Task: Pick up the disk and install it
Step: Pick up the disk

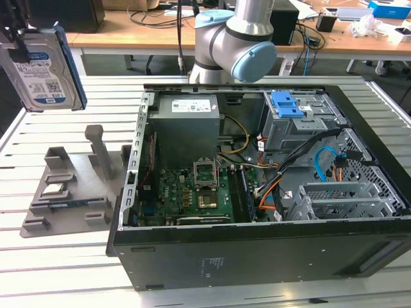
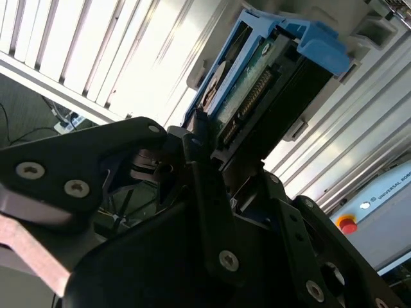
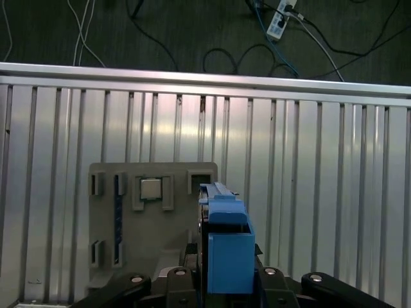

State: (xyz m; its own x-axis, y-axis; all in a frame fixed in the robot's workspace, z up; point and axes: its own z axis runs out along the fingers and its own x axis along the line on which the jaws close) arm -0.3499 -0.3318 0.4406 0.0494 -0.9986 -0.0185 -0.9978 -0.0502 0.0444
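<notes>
The tool (image 2: 204, 154) is clamped on the disk (image 1: 46, 67) and holds it upright, long axis near vertical, high above the grey holder (image 1: 67, 192) on the tabletop (image 1: 64, 269) — the open computer case (image 1: 257, 250) lies well apart, toward the exterior view's right.

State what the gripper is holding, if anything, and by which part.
The gripper holds the disk, clamped at the end nearest the wrist; the rest of the blue-framed drive juts out free.

The slatted metal table (image 1: 58, 273) bears a grey parts holder (image 1: 67, 208) just beside an open computer case (image 1: 257, 256).
</notes>
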